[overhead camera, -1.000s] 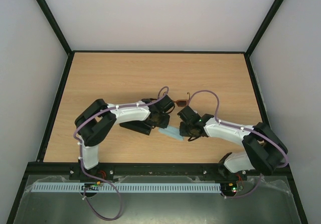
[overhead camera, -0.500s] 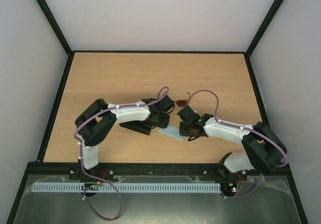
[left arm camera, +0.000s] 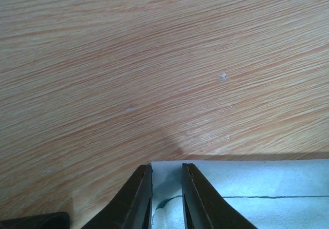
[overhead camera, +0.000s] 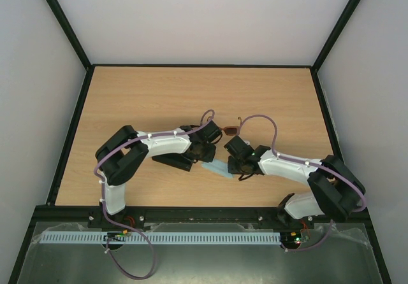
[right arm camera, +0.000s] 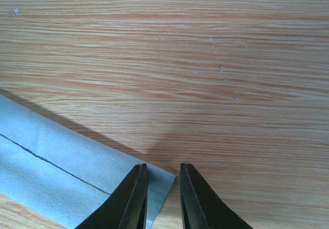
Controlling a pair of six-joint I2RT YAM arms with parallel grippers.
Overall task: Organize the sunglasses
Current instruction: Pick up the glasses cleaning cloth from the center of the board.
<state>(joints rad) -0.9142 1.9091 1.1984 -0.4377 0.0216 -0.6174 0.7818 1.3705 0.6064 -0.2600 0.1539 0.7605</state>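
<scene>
The left arm (overhead camera: pixel 162 142) reaches in over the case (overhead camera: pixel 171 162), a black shape lying on the tabletop (overhead camera: pixel 159 99) and half hidden under the forearm; whether it lies open cannot be told. Most likely it sits there as the home for the other items, close enough for either arm to reach.

The left jaws are parted, with a clear gap between them. The cloth (left arm camera: pixel 257 188) lies in that gap, but they are not yet pinching its edge. A thin shadow runs along the cloth's border on the wood, which suggests this end lies not quite flat on the tabletop.

In the overhead view the cloth spans the gap between the two wrists as a pale blue strip. The open jaws are placed at both its ends, which looks like preparation for folding or lifting it.

The sunglasses (overhead camera: pixel 231 130) lie on the tabletop just beyond the wrists, between them and a little to the right of the left wrist. One thin arm sticks out towards the back. Neither jaws touch them, and they are apart from the case, so they seem to be left aside while the cloth is dealt with.

The right jaws are likewise parted, and the cloth's corner sits right in their gap; I judge they do not grip it yet. The right arm (overhead camera: pixel 287 167) stretches in low from the right.
</scene>
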